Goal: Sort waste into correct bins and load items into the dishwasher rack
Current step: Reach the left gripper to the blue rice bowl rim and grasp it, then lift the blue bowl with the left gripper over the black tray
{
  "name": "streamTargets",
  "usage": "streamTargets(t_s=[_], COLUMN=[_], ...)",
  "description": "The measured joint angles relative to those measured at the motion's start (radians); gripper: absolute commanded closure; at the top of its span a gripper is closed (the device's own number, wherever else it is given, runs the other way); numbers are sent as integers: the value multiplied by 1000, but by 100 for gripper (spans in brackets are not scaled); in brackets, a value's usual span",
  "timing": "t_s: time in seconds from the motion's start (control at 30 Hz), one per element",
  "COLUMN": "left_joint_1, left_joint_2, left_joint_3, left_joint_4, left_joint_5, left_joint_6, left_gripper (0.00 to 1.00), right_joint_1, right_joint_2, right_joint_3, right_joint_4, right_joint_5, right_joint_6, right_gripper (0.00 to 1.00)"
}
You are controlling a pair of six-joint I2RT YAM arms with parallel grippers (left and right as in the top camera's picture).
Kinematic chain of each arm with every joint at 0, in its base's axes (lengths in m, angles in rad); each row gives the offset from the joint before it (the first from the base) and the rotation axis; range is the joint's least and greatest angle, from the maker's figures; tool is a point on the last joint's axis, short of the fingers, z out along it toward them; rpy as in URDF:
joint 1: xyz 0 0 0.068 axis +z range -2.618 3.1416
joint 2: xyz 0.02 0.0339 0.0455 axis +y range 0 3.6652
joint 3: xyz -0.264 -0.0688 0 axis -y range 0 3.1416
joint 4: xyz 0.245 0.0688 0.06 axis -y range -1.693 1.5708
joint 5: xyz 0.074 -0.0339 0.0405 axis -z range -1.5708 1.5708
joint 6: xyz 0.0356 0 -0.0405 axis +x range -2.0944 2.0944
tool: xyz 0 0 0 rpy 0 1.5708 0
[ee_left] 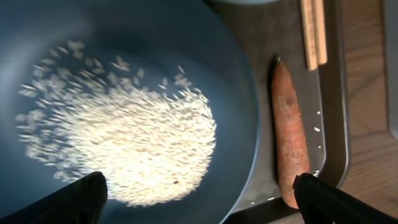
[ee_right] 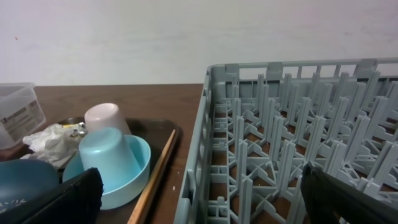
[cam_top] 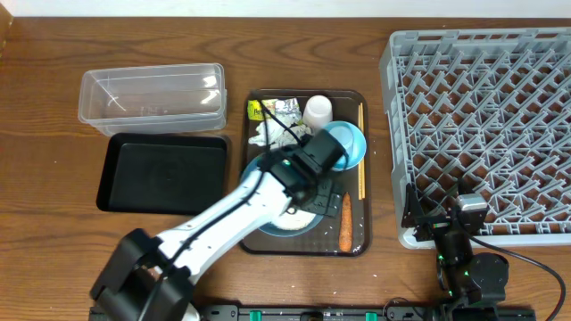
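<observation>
From above, shows the left arm (cam_top: 223, 218) stretched in a diagonal from the lower left of the frame up to the middle, wrist bent down, so that the left gripper (ee_left: 202, 202) hangs over the large dark-blue bowl (ee_left: 124, 25). Has both fingers spread wide, one in each lower corner of the wrist view, grips nothing, and looks down between them on the loose white rice (ee_left: 124, 143) in the bowl. Puts the right arm (cam_top: 464, 259) folded low at the lower right of the overhead frame, just beside the near wall of the dishwasher rack (ee_right: 280, 124), with the right gripper (ee_right: 202, 202) aimed level across the table, jaws fully apart and empty. Cannot make out the print on the yellow-green wrapper (cam_top: 263, 111) in the upper left of the brown serving tray (ee_left: 333, 93), nor the lines on the white label of the clear tub (ee_right: 18, 99): too small. Finds the small orange carrot-like stick (ee_left: 289, 137) flat on the serving tray, just right of the bowl, long axis running from top to bottom of the frame, thin tip to the top, thick end to the bottom. Finds the thin wooden chopsticks (ee_left: 314, 31) beyond that tip, lying in the same direction along the tray's right rim. Places the rack at the right edge of the overhead frame and the shallow black tray (cam_top: 165, 174) at the left, below the tub.
</observation>
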Motion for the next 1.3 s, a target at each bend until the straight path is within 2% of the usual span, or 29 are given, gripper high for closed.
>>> streamTargets(t_s=[0.33,0.77,1.0,1.1,1.2,1.3], left_joint_1=[-35,-113,-130,-130,-130,-130], left_joint_2=[109,179,194,194,194,194], left_joint_3=[0,0,0,0,0,0], left_joint_4=[47,52,52,55,55,56], left_joint_5=[-42,-145,-180,-186,-186,-185], left_joint_6=[-67,-73,-76,-73,-79,-77], left_gripper=[6,20,48,55,71,80], right_joint_1=[0,0,0,0,0,0], right_joint_2=[0,0,0,0,0,0], right_joint_3=[0,0,0,0,0,0], right_joint_4=[0,0,0,0,0,0], right_joint_5=[0,0,0,0,0,0], right_joint_6=[0,0,0,0,0,0], right_gripper=[1,1,1,1,1,1])
